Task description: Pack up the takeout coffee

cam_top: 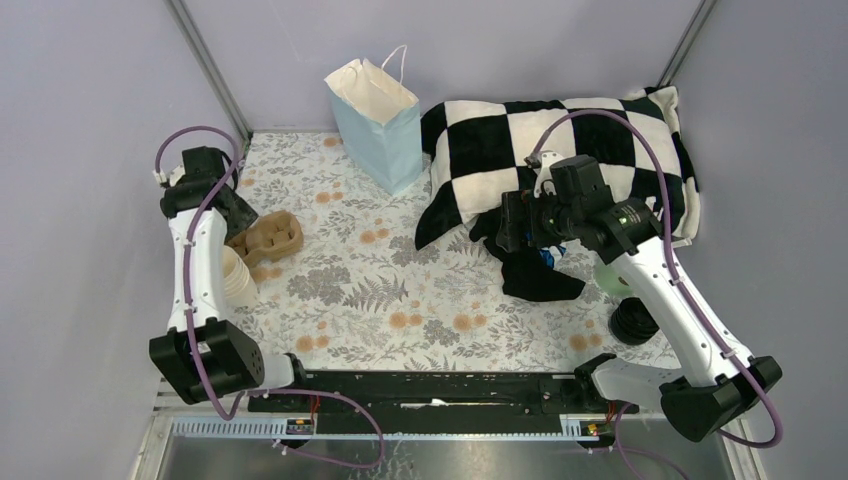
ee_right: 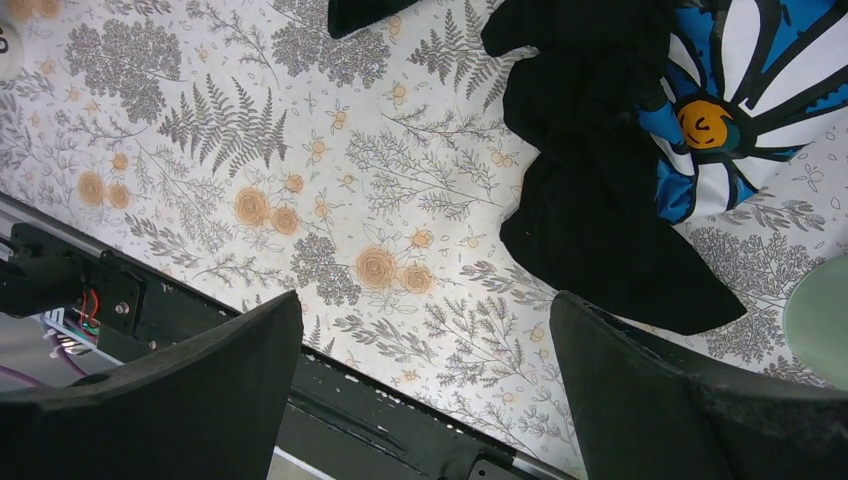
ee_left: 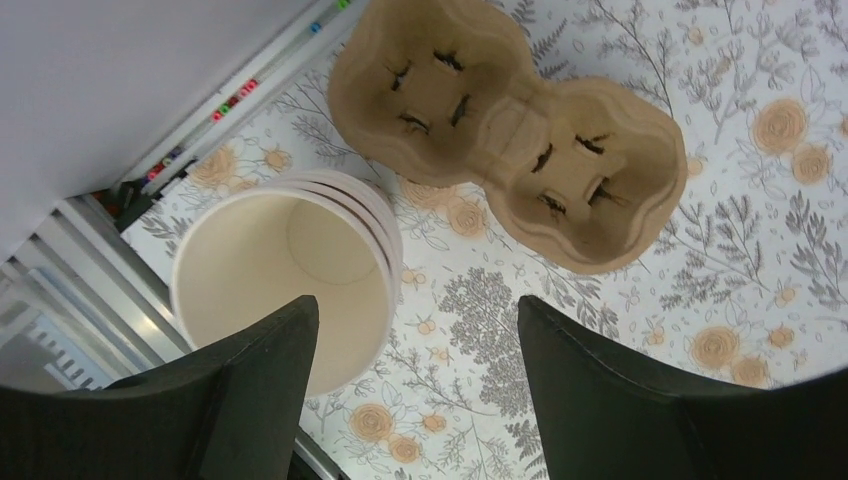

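Note:
The takeout coffee things are in view. A stack of nested lidless cream cups (cam_top: 238,280) (ee_left: 290,260) stands at the left, beside a brown cardboard two-cup carrier (cam_top: 268,238) (ee_left: 510,130) with both wells bare. My left gripper (cam_top: 240,215) (ee_left: 418,305) hangs open above them. Its left finger lies over the stack's mouth and nothing sits between the fingers. My right gripper (cam_top: 503,222) (ee_right: 425,300) is open over the floral table, holding nothing.
A light-blue paper bag (cam_top: 378,125) stands open at the back. A checkered pillow (cam_top: 560,150) lies at the back right. Black cloth with a blue-and-white print (cam_top: 540,275) (ee_right: 590,150) lies under the right arm, near a mint-green cup (cam_top: 610,280) (ee_right: 820,320) and stacked black lids (cam_top: 633,322).

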